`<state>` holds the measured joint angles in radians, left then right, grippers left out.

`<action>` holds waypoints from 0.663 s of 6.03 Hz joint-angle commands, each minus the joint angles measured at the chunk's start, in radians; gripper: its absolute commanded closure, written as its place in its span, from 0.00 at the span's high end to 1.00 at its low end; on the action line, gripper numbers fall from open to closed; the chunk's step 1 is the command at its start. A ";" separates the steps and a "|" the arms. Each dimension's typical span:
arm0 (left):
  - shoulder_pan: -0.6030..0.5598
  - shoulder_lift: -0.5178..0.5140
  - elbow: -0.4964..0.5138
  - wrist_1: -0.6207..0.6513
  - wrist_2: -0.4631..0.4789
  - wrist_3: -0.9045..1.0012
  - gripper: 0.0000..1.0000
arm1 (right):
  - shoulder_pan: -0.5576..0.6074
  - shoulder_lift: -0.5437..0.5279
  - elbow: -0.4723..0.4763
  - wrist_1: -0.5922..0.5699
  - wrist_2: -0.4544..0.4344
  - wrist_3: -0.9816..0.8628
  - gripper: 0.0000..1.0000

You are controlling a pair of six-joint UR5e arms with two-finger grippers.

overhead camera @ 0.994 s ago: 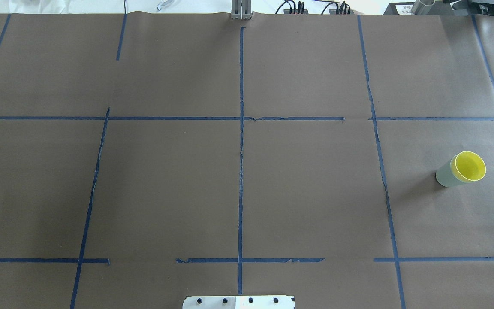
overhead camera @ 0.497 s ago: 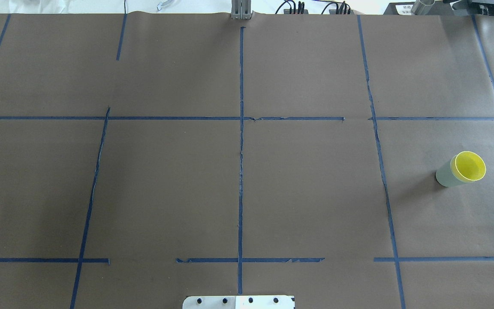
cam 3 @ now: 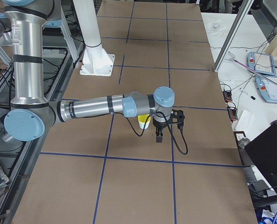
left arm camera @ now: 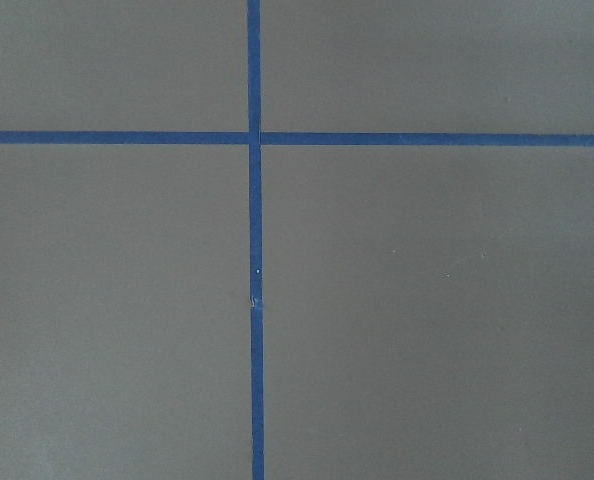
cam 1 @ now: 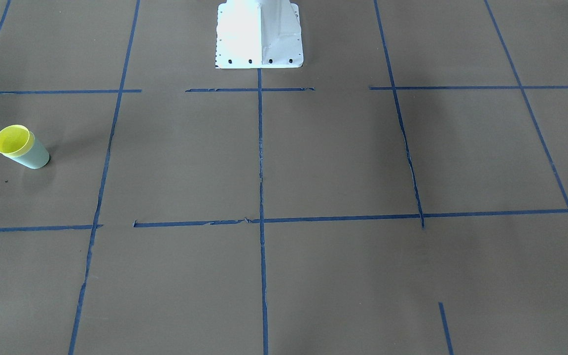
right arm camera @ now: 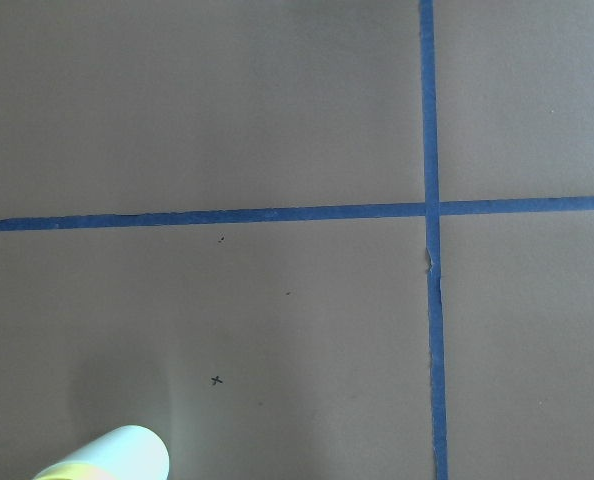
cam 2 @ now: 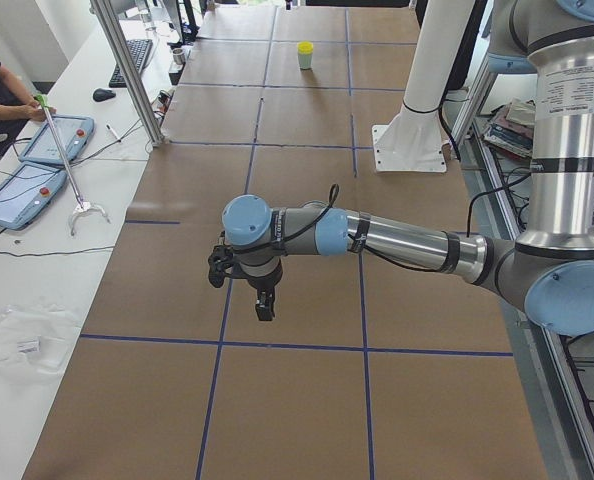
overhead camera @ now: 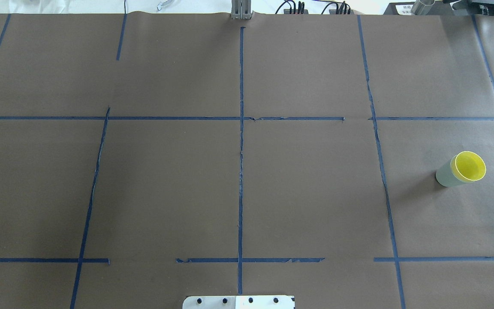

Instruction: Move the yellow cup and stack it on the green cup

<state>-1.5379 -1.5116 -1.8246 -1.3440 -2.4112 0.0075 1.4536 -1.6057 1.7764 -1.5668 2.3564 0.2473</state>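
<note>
The yellow cup sits nested inside the green cup, only its rim showing above the green wall. The pair stands on the table far out on my right side, just inside the last blue tape line before the right edge.

My right gripper hangs close beside the stack, pointing down. It shows only in the side view, so I cannot tell how wide my fingers stand, though nothing seems to be between them. The same goes for my left gripper, which hangs over a tape crossing at the table's other end, well apart from the cups.

The stack looks light and top-heavy. A sideways swing of my right wrist, or its dangling cable, could tip it or push it toward the right edge.

The safer way out looks to be straight up, then toward the middle, where brown paper and tape stretch wide.
</note>
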 commanded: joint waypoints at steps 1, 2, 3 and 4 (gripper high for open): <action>0.004 0.010 -0.019 -0.006 0.021 0.006 1.00 | 0.019 -0.013 0.024 0.007 0.000 0.000 1.00; 0.012 0.013 -0.001 -0.007 0.021 0.009 1.00 | 0.019 -0.025 0.031 0.008 0.000 -0.002 1.00; 0.013 0.011 -0.007 -0.015 0.056 0.011 1.00 | 0.021 -0.033 0.043 0.008 0.000 -0.002 1.00; 0.013 0.013 -0.002 -0.045 0.093 0.012 1.00 | 0.021 -0.058 0.073 0.008 0.000 -0.003 1.00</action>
<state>-1.5259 -1.4997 -1.8296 -1.3661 -2.3531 0.0181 1.4732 -1.6427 1.8240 -1.5587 2.3562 0.2451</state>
